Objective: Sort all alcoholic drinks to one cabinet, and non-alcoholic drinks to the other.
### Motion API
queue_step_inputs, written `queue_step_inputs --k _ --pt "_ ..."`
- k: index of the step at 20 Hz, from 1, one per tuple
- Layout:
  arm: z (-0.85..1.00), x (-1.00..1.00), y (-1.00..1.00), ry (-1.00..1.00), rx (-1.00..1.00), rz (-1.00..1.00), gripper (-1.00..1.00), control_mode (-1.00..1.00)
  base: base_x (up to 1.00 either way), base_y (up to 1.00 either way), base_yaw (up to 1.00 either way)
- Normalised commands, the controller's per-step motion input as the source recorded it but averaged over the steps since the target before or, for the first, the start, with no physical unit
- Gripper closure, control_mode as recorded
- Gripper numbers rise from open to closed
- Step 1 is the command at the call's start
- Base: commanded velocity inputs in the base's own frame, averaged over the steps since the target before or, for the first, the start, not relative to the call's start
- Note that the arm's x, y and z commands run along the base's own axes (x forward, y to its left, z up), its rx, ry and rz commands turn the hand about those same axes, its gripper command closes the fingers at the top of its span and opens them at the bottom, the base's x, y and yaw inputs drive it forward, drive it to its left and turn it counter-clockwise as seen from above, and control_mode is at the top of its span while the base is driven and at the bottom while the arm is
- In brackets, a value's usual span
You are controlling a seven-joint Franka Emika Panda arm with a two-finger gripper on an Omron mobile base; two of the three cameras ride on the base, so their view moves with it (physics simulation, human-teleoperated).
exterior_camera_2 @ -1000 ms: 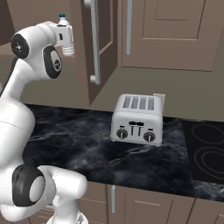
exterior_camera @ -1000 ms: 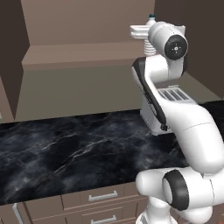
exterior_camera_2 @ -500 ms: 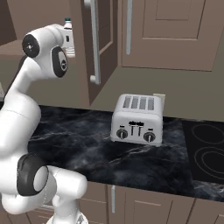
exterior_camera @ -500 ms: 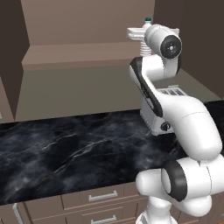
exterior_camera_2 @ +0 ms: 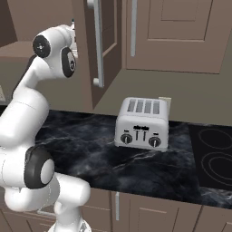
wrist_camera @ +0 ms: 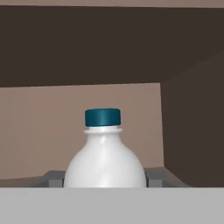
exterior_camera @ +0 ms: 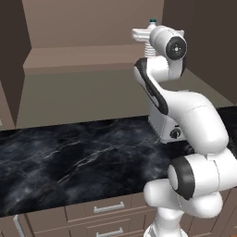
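Note:
My gripper [wrist_camera: 105, 180] is shut on a small white plastic bottle [wrist_camera: 105, 162] with a blue cap [wrist_camera: 102, 117], one of the non-alcoholic drinks. Grey fingers [wrist_camera: 53, 178] press on both sides of its belly. In the left base view the gripper [exterior_camera: 141, 35] is raised to the height of the open cabinet's shelf [exterior_camera: 78, 56], with the bottle's cap [exterior_camera: 152, 21] poking up above the hand. Past the bottle, the hand view looks into the brown cabinet interior. In the right base view the hand [exterior_camera_2: 71, 31] sits partly behind the open cabinet door [exterior_camera_2: 97, 45].
A silver four-slot toaster [exterior_camera_2: 140, 123] stands on the black marble counter [exterior_camera: 69, 157] to the right of the arm. A black stove top [exterior_camera_2: 213, 158] lies further right. Closed upper cabinet doors [exterior_camera_2: 181, 31] are above the toaster, drawers [exterior_camera: 106, 210] below the counter.
The arm has swung the hand and the held bottle a little further toward the open cabinet. The grip has not changed, and the base has stayed put.

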Motion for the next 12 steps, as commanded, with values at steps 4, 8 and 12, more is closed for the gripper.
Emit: queue_step_inputs --k 4,8,12 --pt "0.00 0.34 0.00 0.00 0.00 0.01 1.00 -1.00 0.00 0.00 0.00" --pt "0.00 0.36 0.00 0.00 0.00 0.01 1.00 -1.00 0.00 0.00 0.00" --pt "-0.03 0.36 0.00 0.00 0.00 0.00 1.00 -1.00 0.00 0.00 0.00"
